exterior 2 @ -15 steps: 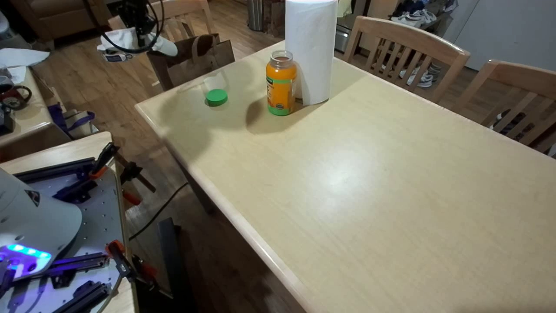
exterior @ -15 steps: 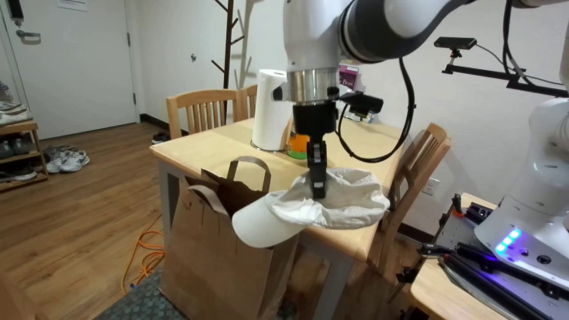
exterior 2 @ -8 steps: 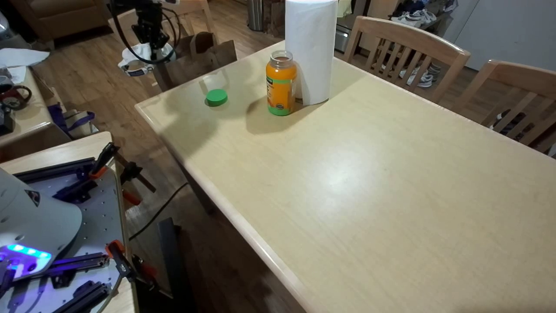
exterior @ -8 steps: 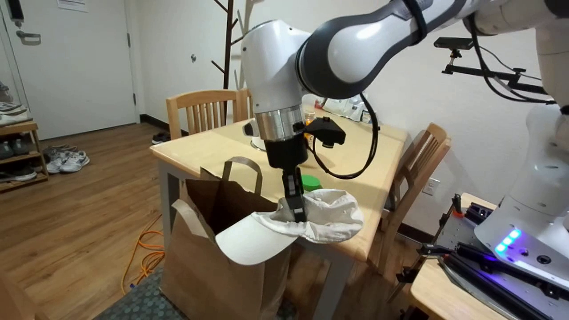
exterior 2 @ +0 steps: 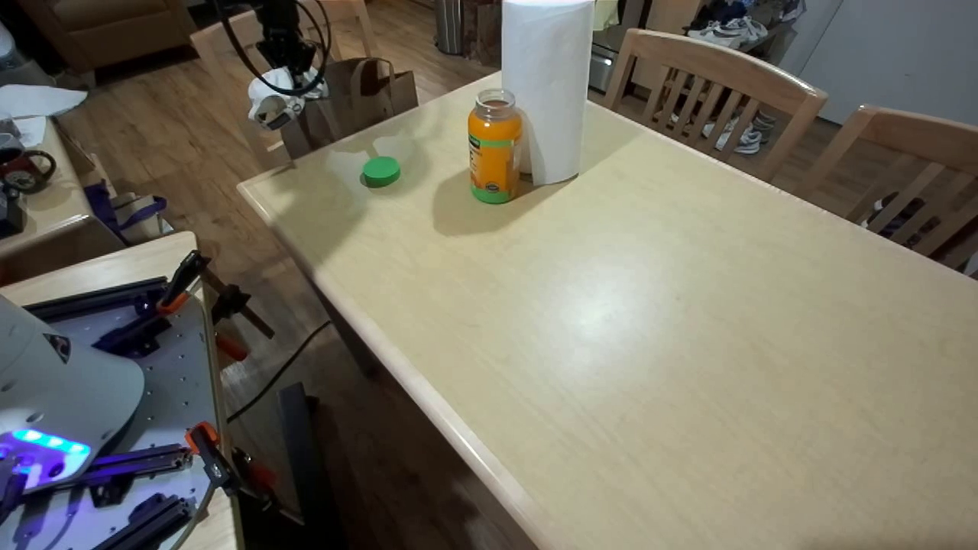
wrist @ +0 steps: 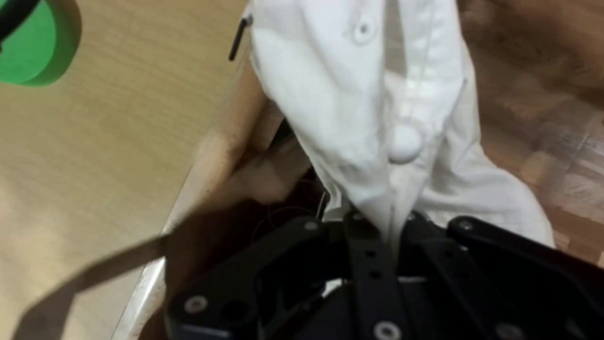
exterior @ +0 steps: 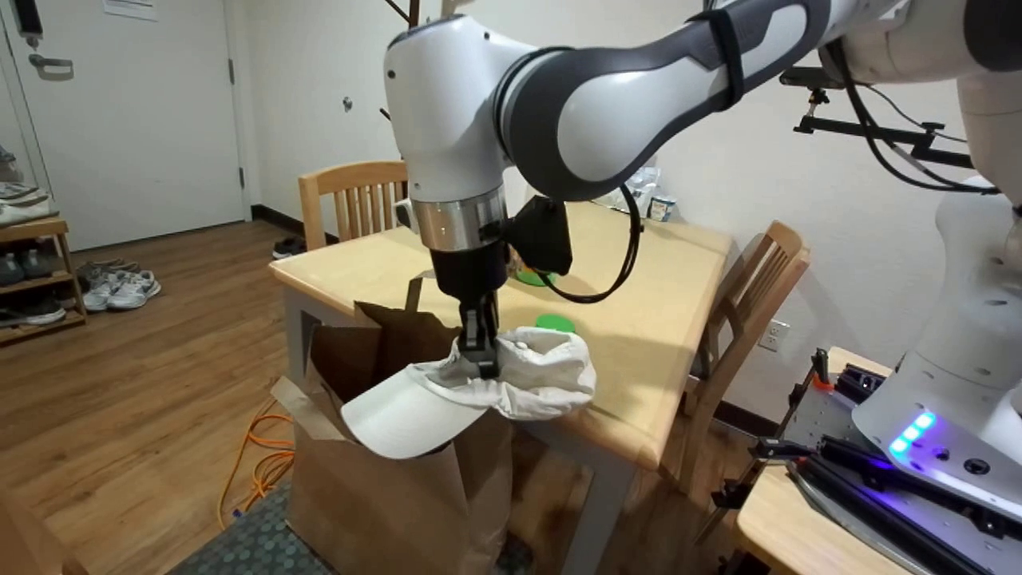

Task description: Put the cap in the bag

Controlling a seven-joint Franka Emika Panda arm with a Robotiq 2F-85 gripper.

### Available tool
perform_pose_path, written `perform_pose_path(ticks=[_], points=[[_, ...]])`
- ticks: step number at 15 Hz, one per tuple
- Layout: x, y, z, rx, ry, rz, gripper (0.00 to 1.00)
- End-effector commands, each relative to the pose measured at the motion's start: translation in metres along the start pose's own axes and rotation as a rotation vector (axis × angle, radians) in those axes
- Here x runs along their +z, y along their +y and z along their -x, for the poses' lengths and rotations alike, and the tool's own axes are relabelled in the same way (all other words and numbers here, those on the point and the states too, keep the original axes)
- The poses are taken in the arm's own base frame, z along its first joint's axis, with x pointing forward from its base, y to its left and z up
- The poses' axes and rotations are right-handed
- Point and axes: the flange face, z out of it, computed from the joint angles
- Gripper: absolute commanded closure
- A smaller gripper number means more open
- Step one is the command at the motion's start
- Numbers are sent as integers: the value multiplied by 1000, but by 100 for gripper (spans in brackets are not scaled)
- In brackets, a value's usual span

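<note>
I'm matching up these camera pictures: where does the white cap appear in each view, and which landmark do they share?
In an exterior view: white cap, below centre.
In an exterior view: white cap, upper left.
In the wrist view: white cap, top centre, spreading right.
Shared landmark: green lid, visible in all three.

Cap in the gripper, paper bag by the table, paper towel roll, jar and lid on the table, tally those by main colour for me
White: 2, cap and paper towel roll
Brown: 1, paper bag
Orange: 1, jar
Green: 1, lid
Total: 5
</note>
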Motion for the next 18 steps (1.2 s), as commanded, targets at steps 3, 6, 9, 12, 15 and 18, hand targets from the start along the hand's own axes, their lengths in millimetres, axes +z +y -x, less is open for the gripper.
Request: perform_pose_path(ticks=[3, 6, 9, 12, 15, 18], points=[[-43, 20, -9, 213, 91, 149, 94], [-65, 39, -10, 343, 143, 187, 94], [-74, 55, -11, 440, 177, 263, 94], [-63, 73, -10, 531, 135, 333, 94], [-43, 87, -6, 611, 54, 394, 95], [-26, 94, -6, 663, -12, 447, 95]])
